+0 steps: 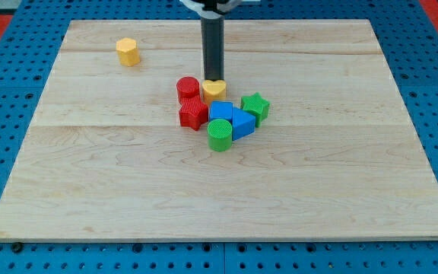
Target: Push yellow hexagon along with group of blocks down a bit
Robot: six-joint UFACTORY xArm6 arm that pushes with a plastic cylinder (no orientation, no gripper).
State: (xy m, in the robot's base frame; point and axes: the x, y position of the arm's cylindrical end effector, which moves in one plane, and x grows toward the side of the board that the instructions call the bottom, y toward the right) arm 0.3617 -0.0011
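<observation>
Rod's tip [214, 79] is set at top edge of yellow heart [214, 90], atop cluster w/ red cylinder [188, 87], red star [193, 113], blue blocks [231, 119], green star [255, 106], green cylinder [220, 135]; yellow hexagon [128, 52] lies well apart, top left of table [356, 190]; no pincer is fitted, nothing held; push should be kept slow, centred, straight down the view.

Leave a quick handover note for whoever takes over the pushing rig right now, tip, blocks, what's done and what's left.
My tip sits at the top edge of the cluster, against the yellow heart.
Cluster mid-board: red cylinder, red star, blue cube, blue triangle, green star, green cylinder.
The yellow hexagon stands alone, upper left, untouched.
Left: bring the hexagon and group downward.
</observation>
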